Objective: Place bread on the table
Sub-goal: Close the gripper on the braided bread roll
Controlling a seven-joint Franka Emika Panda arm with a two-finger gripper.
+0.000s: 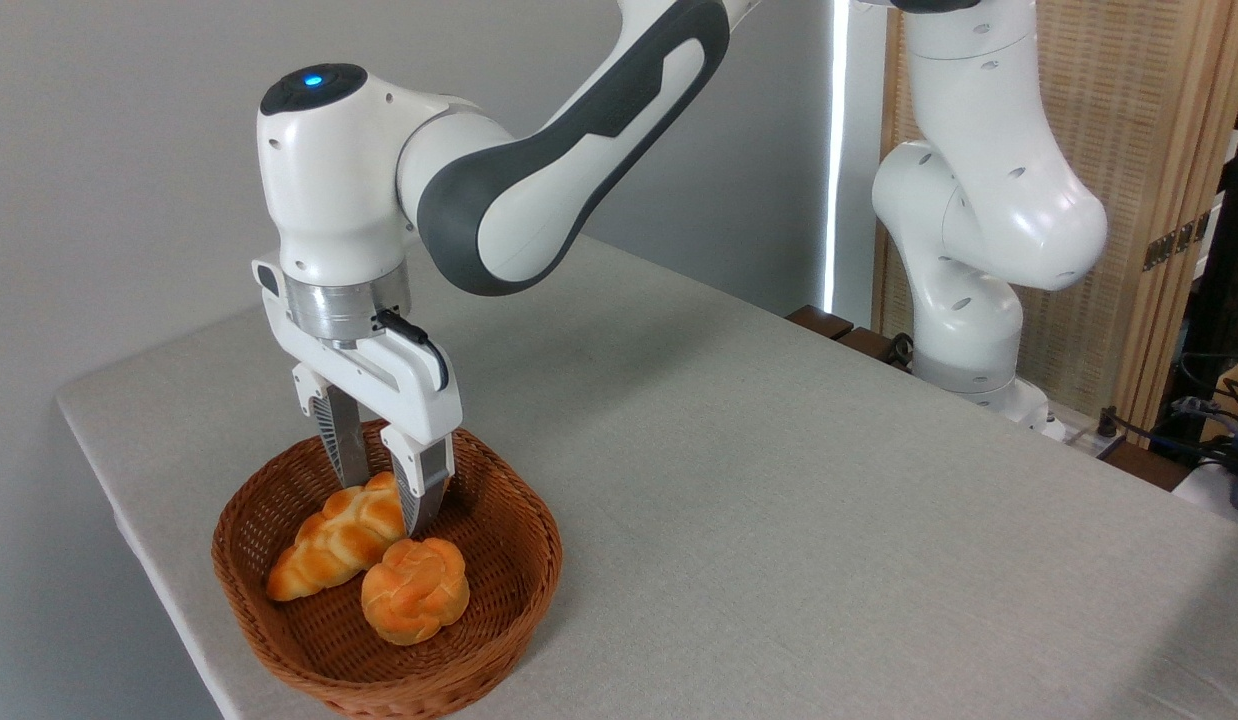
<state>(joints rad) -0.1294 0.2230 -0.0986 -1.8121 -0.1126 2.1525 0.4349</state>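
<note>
Pincer (384, 500) is reaching down into the wicker basket (499, 590), pointing near vertically, with its two fingers (344, 450) straddling the upper, thicker end of the bread (334, 540). Left finger is sitting at the back edge of the loaf, right finger at its front-right side; the gap between them is fully open. Whether the pads are actually pressing on the crust or just flanking it, I cannot tell from this angle.

Fixed camera view: the bread is lying inside the basket, tapered end pointing toward lower left, thick end under the pincer. It is resting on the basket floor, not lifted. Round bun (416, 588) is lying just beside it to the lower right, touching or nearly touching the loaf and close to the right fingertip. Basket is sitting near the left front corner of the tabletop (779, 480); the cloth surface to the right of it is lying open.

Step in hand, as judged: the grasp phase, fingers around the loaf, whether already holding it or not I cannot tell. Transfer has not begun.

Next move is calling for: making sure of a firm hold on the thick end, then a straight vertical lift so the loaf is clearing the basket rim without dragging the bun. Since a grip there is off-centre, the tapered end may droop; a slow rise is advisable before carrying rightward and lowering onto the cloth.
</note>
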